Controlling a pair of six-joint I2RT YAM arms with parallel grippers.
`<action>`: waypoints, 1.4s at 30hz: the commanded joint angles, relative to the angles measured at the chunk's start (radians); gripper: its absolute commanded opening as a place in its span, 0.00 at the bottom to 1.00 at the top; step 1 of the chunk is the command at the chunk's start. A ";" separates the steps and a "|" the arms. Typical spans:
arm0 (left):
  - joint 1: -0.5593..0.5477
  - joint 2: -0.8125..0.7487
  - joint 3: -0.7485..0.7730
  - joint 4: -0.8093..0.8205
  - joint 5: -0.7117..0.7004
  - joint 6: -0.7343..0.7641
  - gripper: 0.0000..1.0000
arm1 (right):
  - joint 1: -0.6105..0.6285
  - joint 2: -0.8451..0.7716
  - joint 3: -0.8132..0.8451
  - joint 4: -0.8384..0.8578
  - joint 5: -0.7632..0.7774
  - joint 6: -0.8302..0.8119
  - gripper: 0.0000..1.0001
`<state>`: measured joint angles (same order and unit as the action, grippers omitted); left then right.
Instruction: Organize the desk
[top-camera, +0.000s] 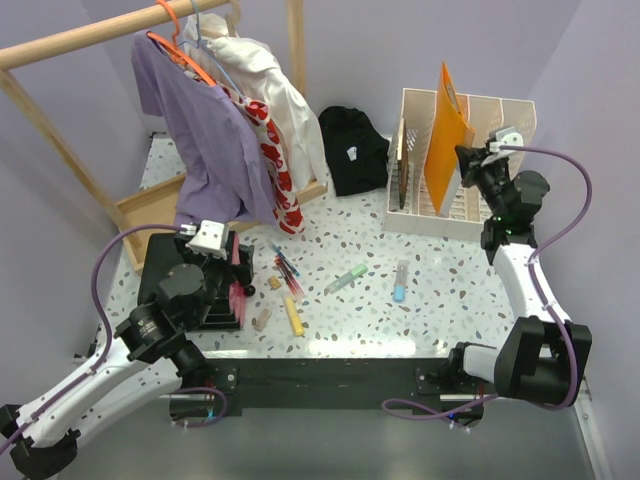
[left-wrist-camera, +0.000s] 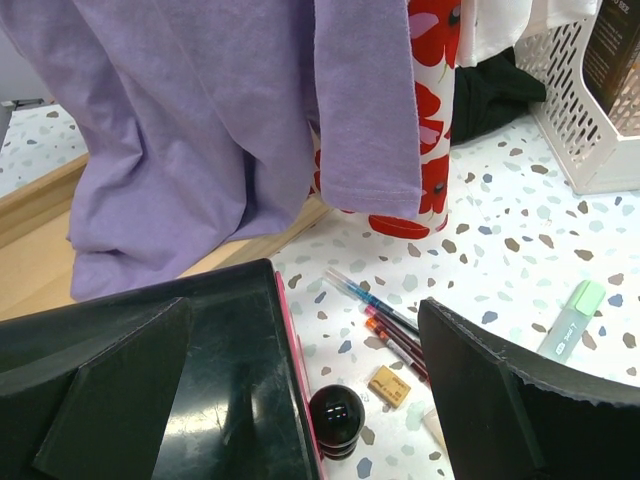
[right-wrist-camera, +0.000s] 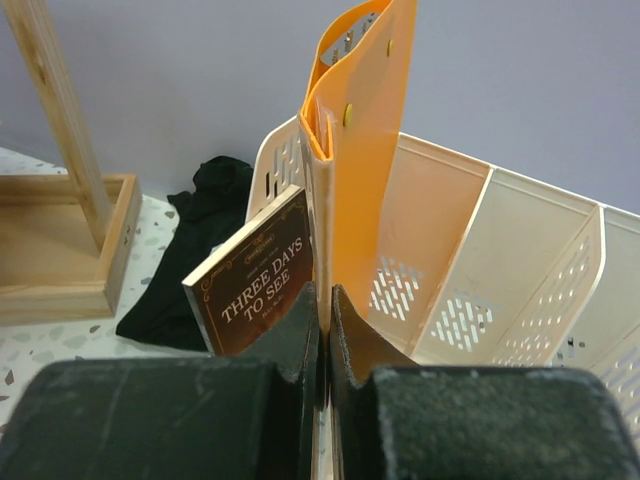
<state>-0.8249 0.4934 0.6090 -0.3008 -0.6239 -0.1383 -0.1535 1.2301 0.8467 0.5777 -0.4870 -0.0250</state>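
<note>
We log the desk (top-camera: 450, 280) as lying under both arms.
Near: left gripper (left-wrist-camera: 345, 300), jaws spread, above pens (left-wrist-camera: 375, 315) and an eraser (left-wrist-camera: 388, 385).
Mid: green highlighter (top-camera: 346, 278).
Far: right gripper (right-wrist-camera: 323, 300), jaws pinching an orange folder (right-wrist-camera: 365, 150) that stands upright in the file rack (right-wrist-camera: 470, 250).

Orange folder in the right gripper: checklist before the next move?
1. Right gripper pinched on the orange folder edge: ok.
2. Folder upright in the file organizer: ok.
3. Folder seated on the slot floor: cannot tell, bottom hidden.
4. Book leaning in the neighbouring slot, clear of the folder: cannot tell.
5. Left gripper open, empty: ok.
6. Desk cleared: not ok; pens, eraser and green highlighter lie loose.
</note>
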 joint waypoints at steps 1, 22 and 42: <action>0.006 -0.004 -0.002 0.048 0.015 -0.009 1.00 | 0.003 -0.012 -0.009 0.103 -0.018 0.000 0.25; 0.006 0.095 0.138 -0.060 0.331 -0.343 1.00 | 0.002 -0.368 0.030 -0.859 -0.605 -0.047 0.99; -0.126 0.384 0.328 -0.222 0.420 -0.693 1.00 | 0.002 -0.474 -0.100 -0.868 -0.493 -0.043 0.99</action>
<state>-0.9077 0.8455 0.8722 -0.4622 -0.1413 -0.7074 -0.1509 0.7715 0.7494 -0.3000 -1.0042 -0.0917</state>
